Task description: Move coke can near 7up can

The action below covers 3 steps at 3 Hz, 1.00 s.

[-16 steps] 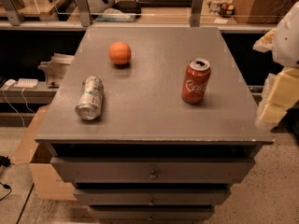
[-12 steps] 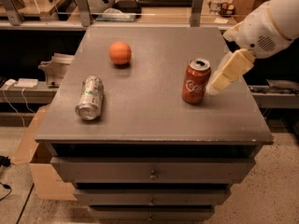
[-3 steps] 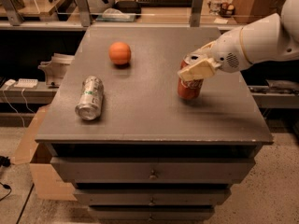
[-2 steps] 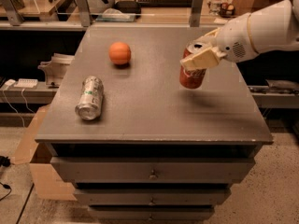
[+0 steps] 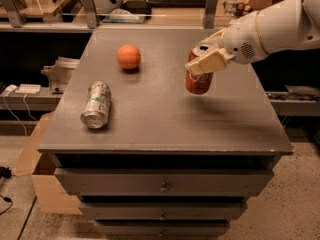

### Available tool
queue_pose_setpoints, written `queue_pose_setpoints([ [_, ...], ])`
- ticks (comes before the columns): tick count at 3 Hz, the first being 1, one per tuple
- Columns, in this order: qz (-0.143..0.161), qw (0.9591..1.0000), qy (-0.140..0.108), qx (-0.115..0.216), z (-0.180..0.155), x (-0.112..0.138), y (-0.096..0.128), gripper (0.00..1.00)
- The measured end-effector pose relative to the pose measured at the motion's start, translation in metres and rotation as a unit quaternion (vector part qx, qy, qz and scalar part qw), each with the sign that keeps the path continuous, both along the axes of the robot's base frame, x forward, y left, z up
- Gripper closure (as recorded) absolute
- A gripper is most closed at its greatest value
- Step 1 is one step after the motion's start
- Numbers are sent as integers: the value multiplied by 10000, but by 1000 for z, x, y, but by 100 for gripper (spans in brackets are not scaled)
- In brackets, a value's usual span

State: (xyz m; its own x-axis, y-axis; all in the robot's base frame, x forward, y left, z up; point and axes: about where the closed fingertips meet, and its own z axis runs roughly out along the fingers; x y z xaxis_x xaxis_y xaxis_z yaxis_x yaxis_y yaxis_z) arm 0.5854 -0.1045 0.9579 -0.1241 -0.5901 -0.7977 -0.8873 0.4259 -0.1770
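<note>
The coke can is red with a silver top and hangs upright a little above the grey tabletop, right of centre. My gripper comes in from the right and is shut on the can's upper part. The 7up can, silver-grey with green markings, lies on its side at the left of the tabletop, well apart from the coke can.
An orange ball sits at the back left of the tabletop. The tabletop tops a drawer cabinet. A cardboard box stands on the floor at the left. Shelves with clutter run along the back.
My gripper closed on the coke can and lifted it off the tabletop, carrying it slightly up and back. The 7up can and the orange ball have not moved.
</note>
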Motion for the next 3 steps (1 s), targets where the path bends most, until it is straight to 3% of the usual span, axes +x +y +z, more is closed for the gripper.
queue_pose_setpoints([
  [1, 778, 9968, -15, -171, 4, -3, 53, 100],
  [2, 1728, 9844, -14, -328, 4, -14, 116, 100],
  [3, 2411, 9698, 72, -359, -4, -26, 163, 100],
])
